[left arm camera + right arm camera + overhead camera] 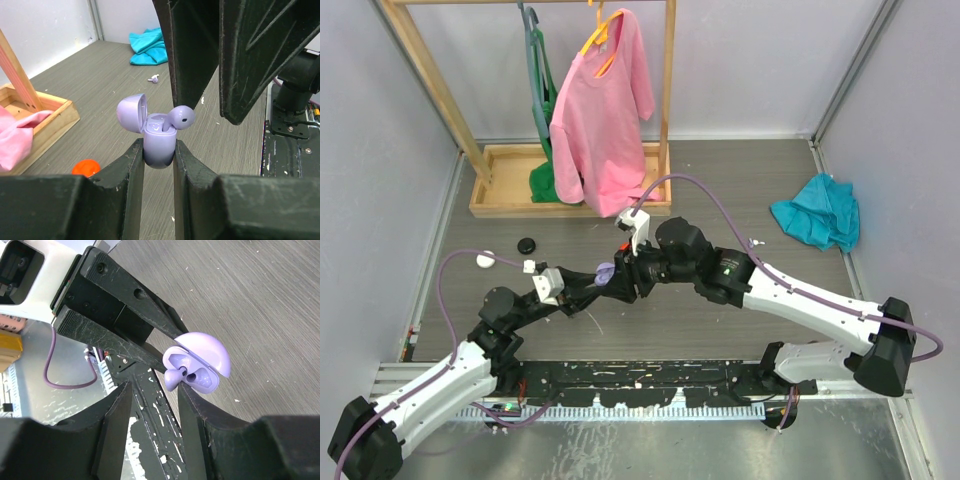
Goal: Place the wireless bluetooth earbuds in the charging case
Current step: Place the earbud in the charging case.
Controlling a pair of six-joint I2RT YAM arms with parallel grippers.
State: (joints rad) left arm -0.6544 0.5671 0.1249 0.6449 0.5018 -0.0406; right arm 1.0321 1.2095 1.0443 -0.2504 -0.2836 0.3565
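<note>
One lilac earbud (181, 117) sits at mouth of lilac charging case (160, 142), lid open, above mid-table. Left gripper (159, 155) clamped on case body. Right gripper (154, 386) jaws parted, one fingertip (190, 85) beside earbud. White earbud (154, 78) loose on grey wood-grain table (720, 190) near teal cloth (817, 210), far right. Wooden rack (425, 70) with pink shirt (605, 110) far left. Pale walls (380, 150) on three sides.
</note>
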